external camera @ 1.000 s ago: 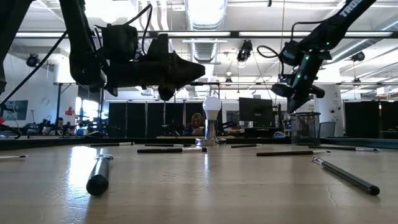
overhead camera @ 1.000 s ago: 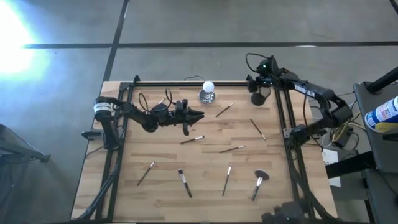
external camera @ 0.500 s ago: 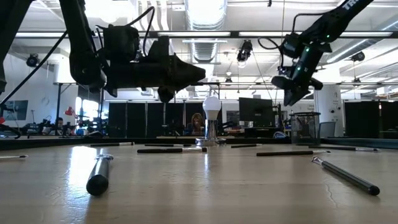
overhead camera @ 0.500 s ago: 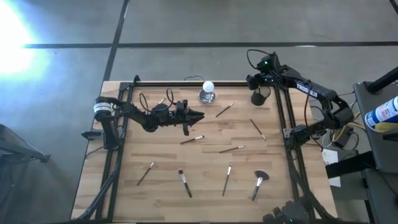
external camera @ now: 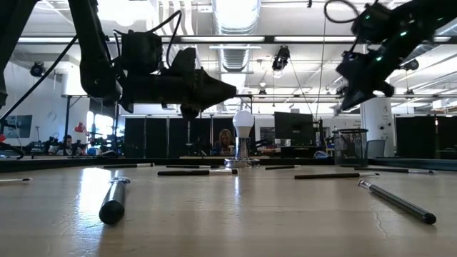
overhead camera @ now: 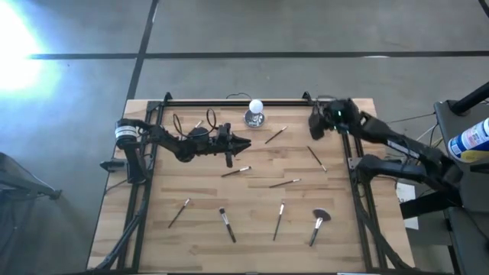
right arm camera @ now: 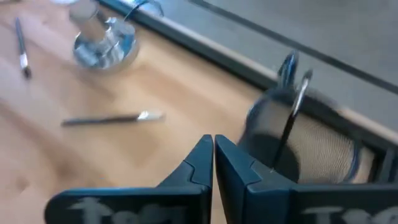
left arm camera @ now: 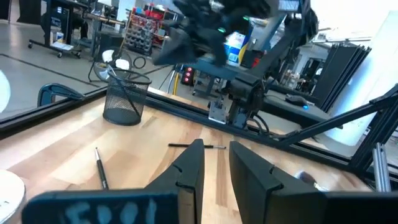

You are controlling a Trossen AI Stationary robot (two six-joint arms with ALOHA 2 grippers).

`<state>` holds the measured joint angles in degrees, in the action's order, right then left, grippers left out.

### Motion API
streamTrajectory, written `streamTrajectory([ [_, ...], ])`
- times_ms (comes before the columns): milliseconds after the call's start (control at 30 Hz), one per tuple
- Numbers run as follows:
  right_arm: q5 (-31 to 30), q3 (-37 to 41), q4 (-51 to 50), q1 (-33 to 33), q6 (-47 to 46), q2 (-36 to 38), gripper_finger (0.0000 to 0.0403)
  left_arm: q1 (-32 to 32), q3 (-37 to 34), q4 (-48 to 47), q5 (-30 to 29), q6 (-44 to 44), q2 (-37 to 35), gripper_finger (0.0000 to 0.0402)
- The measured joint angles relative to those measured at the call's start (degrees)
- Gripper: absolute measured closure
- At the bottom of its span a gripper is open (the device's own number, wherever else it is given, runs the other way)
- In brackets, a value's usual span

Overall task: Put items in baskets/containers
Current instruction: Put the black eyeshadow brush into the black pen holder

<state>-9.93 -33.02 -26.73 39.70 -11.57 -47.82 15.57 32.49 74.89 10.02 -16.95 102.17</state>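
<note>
Right claw pulled back from above the black cup; brushes lie scattered on the counter.

Since a second ago the right claw (overhead camera: 327, 122) has swung off the black cup (overhead camera: 315, 121) toward the counter's (overhead camera: 199, 237) right rail, fingers pressed together, holding nothing. A brush stands nearly upright in the cup. The left claw (overhead camera: 246, 142) has not moved: it hovers above the counter's left-middle, fingers slightly parted, empty. The fan brush (overhead camera: 318, 224) lies near the front edge, long axis running front to back, head toward the back. A neighbouring brush (overhead camera: 280, 220) lies almost parallel. Another brush (overhead camera: 283, 183) lies crosswise, left to right.
</note>
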Motion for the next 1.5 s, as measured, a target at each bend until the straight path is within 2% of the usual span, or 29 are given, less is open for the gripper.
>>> streamTrajectory([
  [100, -6.59, 0.62, -9.04, -7.90, -6.57, 3.95, 0.0392, 0.00, 0.00, 0.00, 0.02, 0.28, 0.00, 0.0333],
  [167, -8.87, 0.50, -15.24, -13.23, -11.73, 5.46, 0.0393, 0.00, 0.00, -0.01, 0.02, 0.31, 0.00, 0.0333],
  [333, -7.79, 0.55, -19.17, -25.47, -22.46, 5.86, 0.0394, 0.00, 0.00, -0.98, 0.04, 0.33, 0.00, 0.0333],
  [467, -7.61, 1.66, -24.71, -30.25, -32.97, 3.57, 0.0394, 0.00, -0.02, -1.44, 0.38, 0.33, 0.00, 0.0333],
  [667, -3.48, 3.73, -26.44, -31.34, -39.53, -1.41, 0.0365, 0.00, -0.02, -1.40, 1.15, 0.33, 0.00, 0.0333],
  [867, -0.72, 5.89, -25.21, -31.30, -41.01, -7.38, 0.0315, -0.02, -0.02, -1.40, 1.74, 0.00, 0.00, 0.0333],
  [1000, 1.14, 6.19, -21.78, -31.30, -40.08, -10.66, 0.0296, -0.02, -0.02, -1.38, 1.97, -0.02, 0.00, 0.0333],
  [1167, 2.26, 6.37, -20.55, -31.24, -38.96, -14.33, 0.0300, -0.02, -0.02, -1.36, 2.14, -0.23, 0.00, 0.0333],
  [1500, 2.30, 8.26, -17.22, -31.21, -37.29, -18.95, 0.0339, 0.00, -0.02, -1.40, 2.56, -0.84, 0.00, 0.0333],
])
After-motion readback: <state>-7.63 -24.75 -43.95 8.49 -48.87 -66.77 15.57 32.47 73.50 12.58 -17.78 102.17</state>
